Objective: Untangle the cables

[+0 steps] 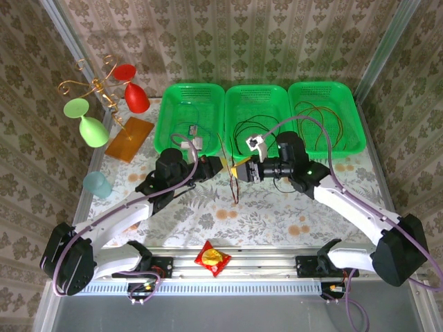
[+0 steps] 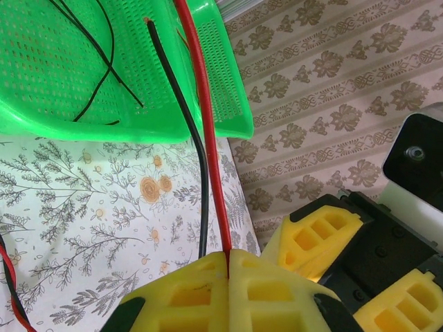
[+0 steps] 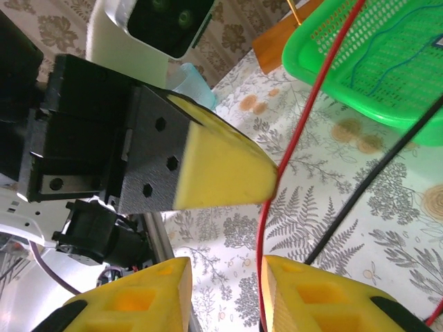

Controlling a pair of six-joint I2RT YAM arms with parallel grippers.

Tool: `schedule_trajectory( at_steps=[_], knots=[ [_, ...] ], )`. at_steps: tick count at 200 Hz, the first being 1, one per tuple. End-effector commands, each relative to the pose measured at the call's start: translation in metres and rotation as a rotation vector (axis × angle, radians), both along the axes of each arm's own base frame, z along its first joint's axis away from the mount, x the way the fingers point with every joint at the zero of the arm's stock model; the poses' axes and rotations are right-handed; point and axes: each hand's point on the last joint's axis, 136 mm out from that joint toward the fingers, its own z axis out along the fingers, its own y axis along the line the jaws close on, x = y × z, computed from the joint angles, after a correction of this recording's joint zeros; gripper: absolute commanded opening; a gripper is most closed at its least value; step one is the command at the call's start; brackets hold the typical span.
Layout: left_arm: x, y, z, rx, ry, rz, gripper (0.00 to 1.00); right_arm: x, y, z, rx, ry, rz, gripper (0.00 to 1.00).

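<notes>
Judging task roughly midway. Noted green baskets [image 1: 257, 88] beyond both jaws holding separated cables [image 1: 311, 108]. Found left gripper [image 2: 228, 257] clamped on red cable [image 2: 208, 138]; right gripper [image 3: 225, 280] parted, gripping nothing, same cable threading its gap. Logged black cable [image 2: 192, 131] alongside, unsorted.

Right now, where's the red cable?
Left wrist view: the red cable is pinched in the shut jaws of the left gripper and runs up across a green basket, black cable to its left. Top view: centre, right gripper just opposite.
</notes>
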Motion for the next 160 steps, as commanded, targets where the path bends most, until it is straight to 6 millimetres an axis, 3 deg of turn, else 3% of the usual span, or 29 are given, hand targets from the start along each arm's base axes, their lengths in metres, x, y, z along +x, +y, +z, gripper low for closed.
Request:
schedule_trajectory(
  at_steps=[1, 95, 114, 152, 160],
  knots=[
    [-0.002, 0.0, 0.026, -0.035, -0.063, -0.016, 0.0, -0.002, 0.011, 0.015, 0.028, -0.033, 0.054, 0.34],
    [-0.003, 0.0, 0.028, -0.036, -0.063, -0.02, 0.0, 0.004, 0.026, -0.018, -0.024, 0.015, 0.074, 0.35],
    [-0.004, 0.0, 0.029, -0.037, -0.063, -0.019, 0.0, 0.004, 0.028, -0.022, -0.034, 0.019, 0.076, 0.28],
    [-0.004, 0.002, 0.028, -0.036, -0.064, -0.016, 0.0, 0.003, 0.028, -0.024, -0.038, 0.019, 0.081, 0.0],
    [-0.005, 0.002, 0.029, -0.035, -0.065, -0.013, 0.2, 0.002, 0.027, -0.022, -0.039, 0.013, 0.083, 0.0]
  ],
)
